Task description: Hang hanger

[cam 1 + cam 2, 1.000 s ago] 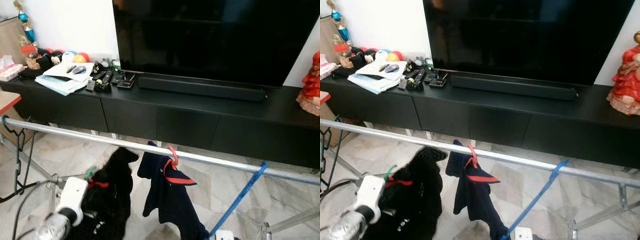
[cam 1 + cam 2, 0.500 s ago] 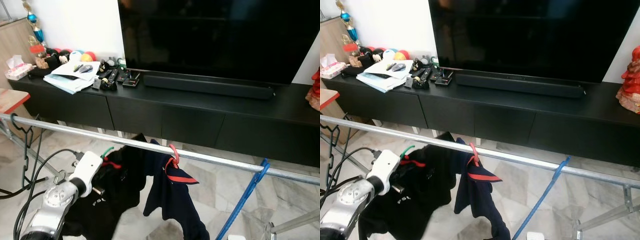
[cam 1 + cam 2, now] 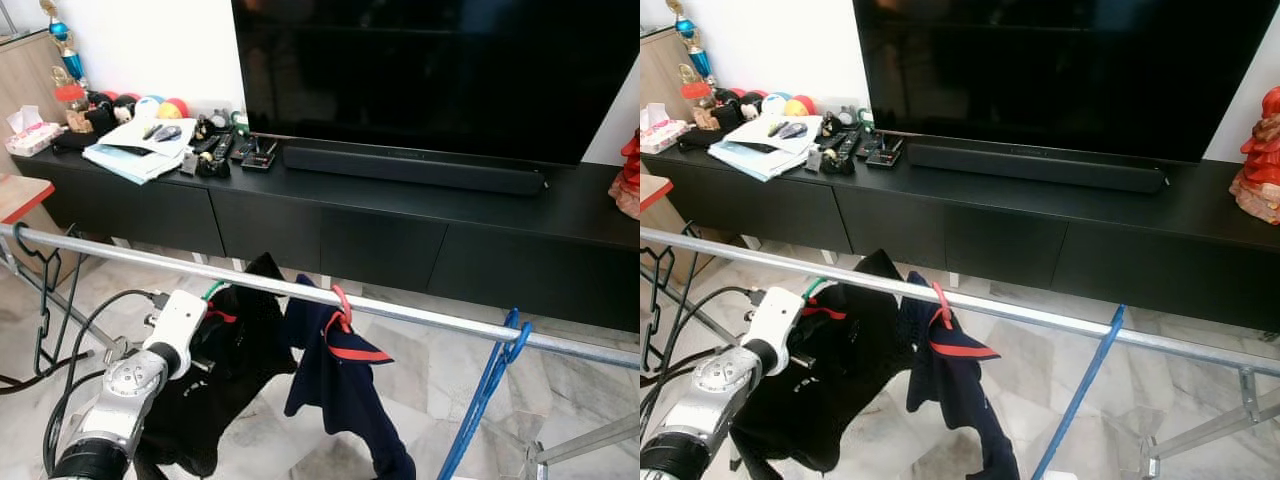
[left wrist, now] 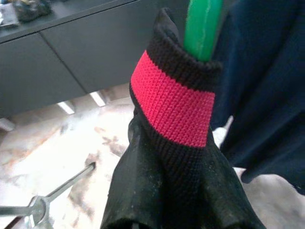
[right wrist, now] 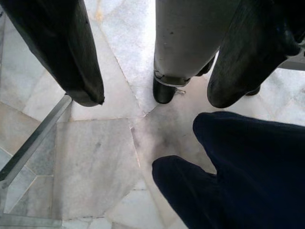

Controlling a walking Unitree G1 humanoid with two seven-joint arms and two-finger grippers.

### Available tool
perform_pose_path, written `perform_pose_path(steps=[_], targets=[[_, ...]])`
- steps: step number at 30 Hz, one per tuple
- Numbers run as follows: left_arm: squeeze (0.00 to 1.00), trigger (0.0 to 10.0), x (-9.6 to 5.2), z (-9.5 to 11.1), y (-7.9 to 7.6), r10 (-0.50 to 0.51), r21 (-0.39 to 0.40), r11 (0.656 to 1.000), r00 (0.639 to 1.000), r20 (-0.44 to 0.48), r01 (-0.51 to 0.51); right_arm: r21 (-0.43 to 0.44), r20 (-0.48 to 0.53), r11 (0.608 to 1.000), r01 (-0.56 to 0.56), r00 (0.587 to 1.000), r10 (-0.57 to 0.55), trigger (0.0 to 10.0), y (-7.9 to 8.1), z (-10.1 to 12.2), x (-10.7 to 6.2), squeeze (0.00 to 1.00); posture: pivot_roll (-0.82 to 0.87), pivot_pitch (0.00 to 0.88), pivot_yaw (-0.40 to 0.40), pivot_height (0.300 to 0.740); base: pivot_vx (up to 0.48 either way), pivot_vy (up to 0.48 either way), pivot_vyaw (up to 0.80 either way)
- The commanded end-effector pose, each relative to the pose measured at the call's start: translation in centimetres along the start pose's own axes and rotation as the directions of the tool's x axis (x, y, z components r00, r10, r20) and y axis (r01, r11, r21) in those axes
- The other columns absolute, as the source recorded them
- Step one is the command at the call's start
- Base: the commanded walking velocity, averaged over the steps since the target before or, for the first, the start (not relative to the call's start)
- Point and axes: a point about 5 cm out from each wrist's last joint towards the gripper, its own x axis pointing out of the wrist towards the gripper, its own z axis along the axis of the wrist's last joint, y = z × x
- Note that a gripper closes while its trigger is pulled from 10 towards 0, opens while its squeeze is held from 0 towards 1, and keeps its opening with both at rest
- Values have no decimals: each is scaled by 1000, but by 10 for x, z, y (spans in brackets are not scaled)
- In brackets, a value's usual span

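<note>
The left hand (image 4: 181,200) had risen, gripping the black garment (image 3: 215,380) on its green hanger (image 3: 212,290) beneath the rail (image 3: 420,318); hook not yet over it. Right hand's fingers (image 5: 76,52) gaped.

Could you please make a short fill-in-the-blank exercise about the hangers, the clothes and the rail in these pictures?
1. The left gripper holds a black garment on a hanger whose hook is ____ in colour.
2. The navy garment hangs from the metal rail on a ____ hanger.
3. The bare hanger on the rail is ____.

Missing words: green; red; blue
</note>
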Motion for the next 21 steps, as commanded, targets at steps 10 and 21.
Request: perform_pose_path(steps=[10,21], targets=[[0,10000,-5,25,16,-35,77,997,993,114,26,-3,-26,1000,-6,1000,6,10000,7,-7,-1,0,82,65,38,740,0,0,0],[0,10000,-2,32,36,155,11,987,979,134,-158,2,-26,1000,-3,1000,3,10000,7,-8,-2,0,75,59,42,740,0,0,0]])
